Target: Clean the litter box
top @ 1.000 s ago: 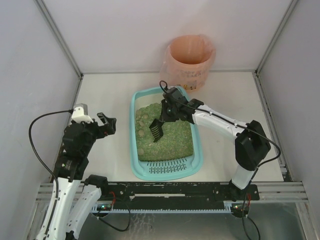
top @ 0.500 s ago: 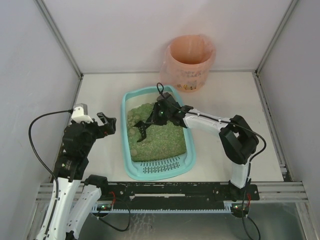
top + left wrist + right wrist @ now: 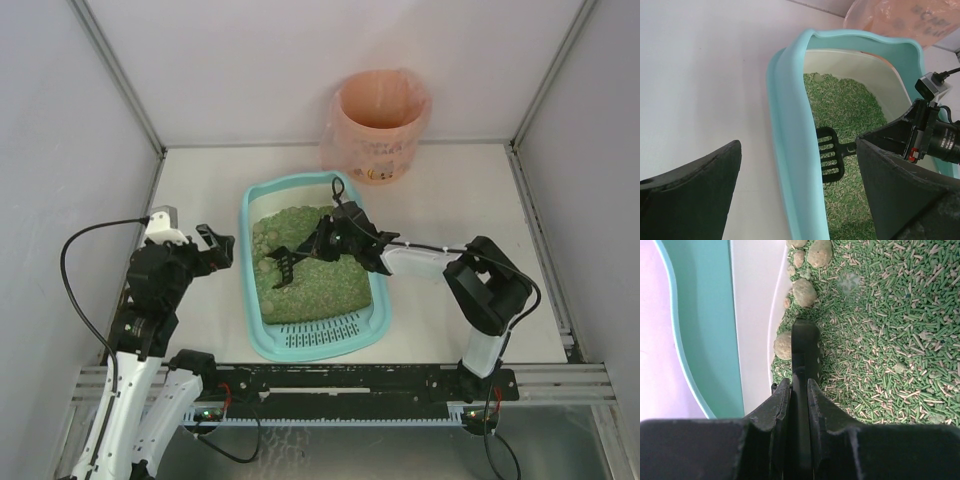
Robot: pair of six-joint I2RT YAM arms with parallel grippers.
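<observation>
The smooth light-teal plastic litter box (image 3: 318, 338), round-cornered with a slotted grate at its near end, sits mid-table, near of the pink-bagged round bin (image 3: 378, 130). It holds green pellet litter (image 3: 880, 340) with knobbly clumps (image 3: 805, 291) against one inner wall. The right gripper (image 3: 799, 386) pinches a black slotted scoop (image 3: 806, 347), its handle mostly hidden between the fingers. The left gripper (image 3: 216, 248) gapes wide left of the box.

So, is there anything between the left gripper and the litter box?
Nothing visible: the left gripper is open beside the litter box, only bare table between. The right gripper holds the scoop inside it.
</observation>
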